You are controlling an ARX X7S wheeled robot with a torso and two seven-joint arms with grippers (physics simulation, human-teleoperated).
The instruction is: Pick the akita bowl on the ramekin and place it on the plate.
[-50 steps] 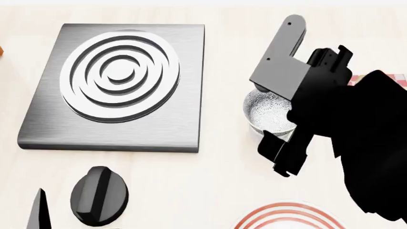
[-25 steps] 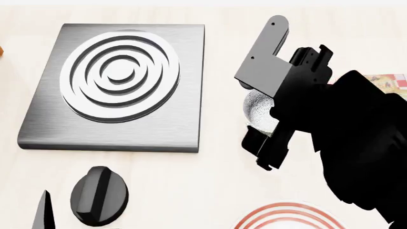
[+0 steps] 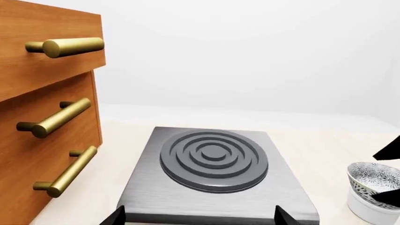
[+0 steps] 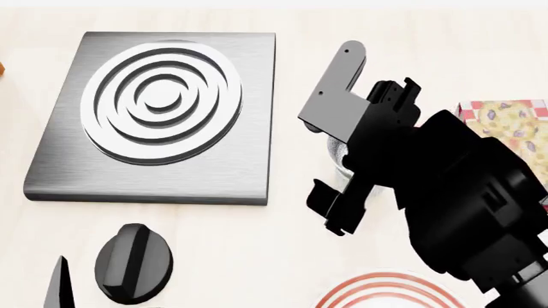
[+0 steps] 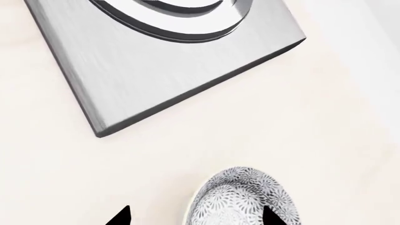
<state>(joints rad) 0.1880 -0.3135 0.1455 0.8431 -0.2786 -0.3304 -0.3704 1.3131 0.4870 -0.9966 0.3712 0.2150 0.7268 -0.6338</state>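
The speckled akita bowl (image 3: 373, 176) sits on the white ramekin (image 3: 368, 211) at the edge of the left wrist view, right of the stove. From the head, only a sliver of the bowl (image 4: 337, 156) shows under my right arm. My right gripper (image 4: 334, 151) hangs open above it. In the right wrist view the bowl (image 5: 240, 199) lies off-centre between the fingertips, and one fingertip (image 5: 272, 216) overlaps its rim. The red-ringed plate (image 4: 389, 292) peeks in at the near edge. My left gripper (image 3: 198, 218) is open with nothing in it, low in front of the stove.
A grey stove plate (image 4: 248, 115) with a ringed burner fills the left half of the table. A black knob (image 4: 133, 263) lies in front of it. Wooden drawers with brass handles (image 3: 56, 117) stand left of the stove. A red-checked item (image 4: 505, 119) lies at the far right.
My right arm has slid left across the head view, covering more of the bowl and uncovering the checked item behind it. The left gripper has stayed put.
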